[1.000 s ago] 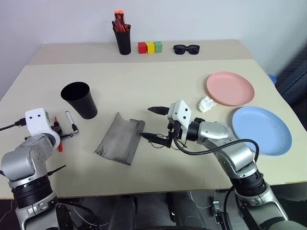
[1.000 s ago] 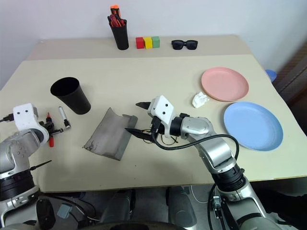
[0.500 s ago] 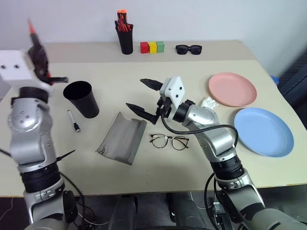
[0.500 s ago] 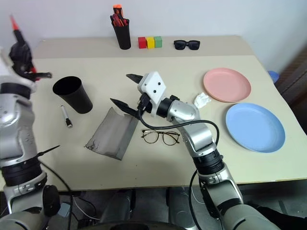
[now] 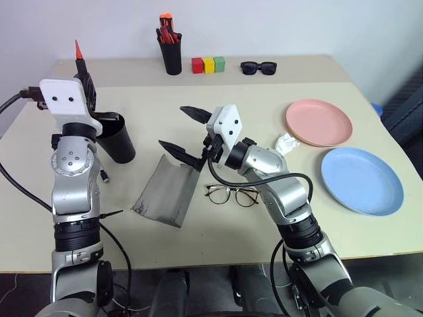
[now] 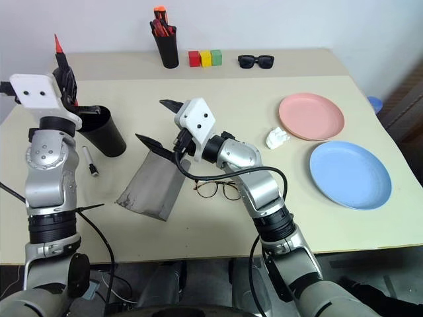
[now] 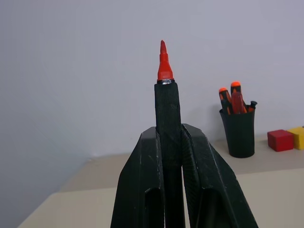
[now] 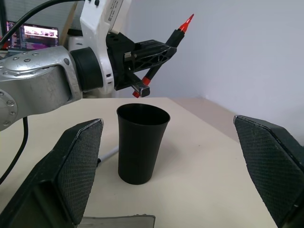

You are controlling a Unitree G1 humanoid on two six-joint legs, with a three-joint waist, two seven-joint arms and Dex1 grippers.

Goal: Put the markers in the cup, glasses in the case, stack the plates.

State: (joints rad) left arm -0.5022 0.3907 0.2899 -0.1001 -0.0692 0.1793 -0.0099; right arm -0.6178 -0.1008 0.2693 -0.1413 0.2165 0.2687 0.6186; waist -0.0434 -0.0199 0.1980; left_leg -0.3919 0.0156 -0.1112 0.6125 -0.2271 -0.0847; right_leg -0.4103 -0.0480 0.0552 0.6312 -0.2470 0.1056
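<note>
Since a second ago the left gripper (image 5: 84,79) has been climbing from the table's lower left edge to the upper left of the frame, carrying the red-capped marker (image 8: 161,51) with it, while the right gripper (image 5: 180,128) has been lifting off the eyeglasses (image 5: 232,194) toward the middle of the frame.

The table (image 5: 264,99) is bearing everything but the red-capped marker. At the right edge of the frame, the light blue plate (image 5: 361,180) and the salmon pink plate (image 5: 317,121) are lying side by side, unstacked; they look light, stiff and shallow, so pinching one by the rim seems the sensible hold. At centre, the grey case (image 5: 166,190) is lying open with its trough up, probably light enough to slide if pushed.

The wide black cup (image 5: 115,137) is standing upright at the left, just under the left gripper, and would likely tip easily if knocked. The eyeglasses are resting on the table just right of the case; thin and fragile, they look best taken at the bridge or a lens rim.

The left gripper is clamping the red-capped marker by its barrel, cap pointing up, above the cup's mouth. The right gripper is hovering with fingers spread wide, holding nothing. The white marker (image 5: 104,176) is lying on the table beside the cup, smooth, stiff and prone to roll.
</note>
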